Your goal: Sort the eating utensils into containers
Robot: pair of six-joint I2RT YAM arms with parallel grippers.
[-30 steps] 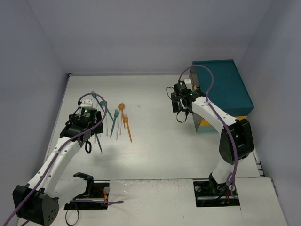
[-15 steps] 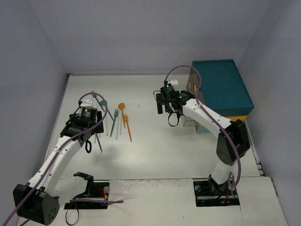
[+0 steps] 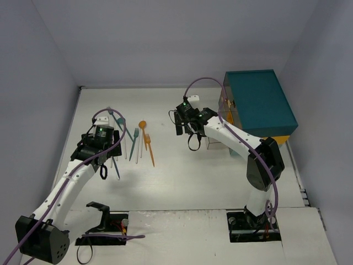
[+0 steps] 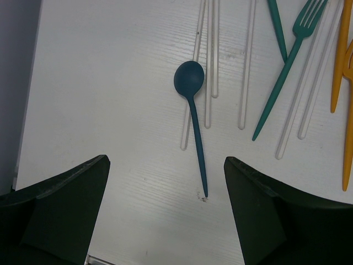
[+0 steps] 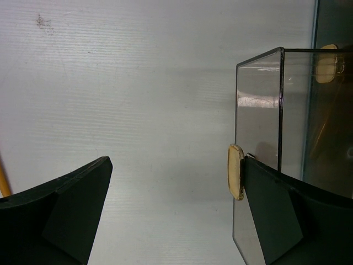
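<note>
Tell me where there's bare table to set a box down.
Bare: the far strip along the back wall, and the near middle between the left arm and right arm. Crowded: the utensils at left, and the clear box beside the chest.

Worktop (image 3: pixel 182 176): open lane between utensil cluster (image 3: pixel 135 143) on the left and clear container (image 5: pixel 259 110) on the right.
Left end effector (image 4: pixel 165 159): spread wide above a teal spoon (image 4: pixel 190 83), with clear utensils crowding alongside.
Right end effector (image 5: pixel 176 160): spread wide, the container's gold handle (image 5: pixel 236 171) just beside its right finger.
Teal chest (image 3: pixel 259 105): blocks the far right.

Right gripper (image 3: pixel 183 126) — farther left now, away from the teal chest (image 3: pixel 259 102), toward mid-table
</note>
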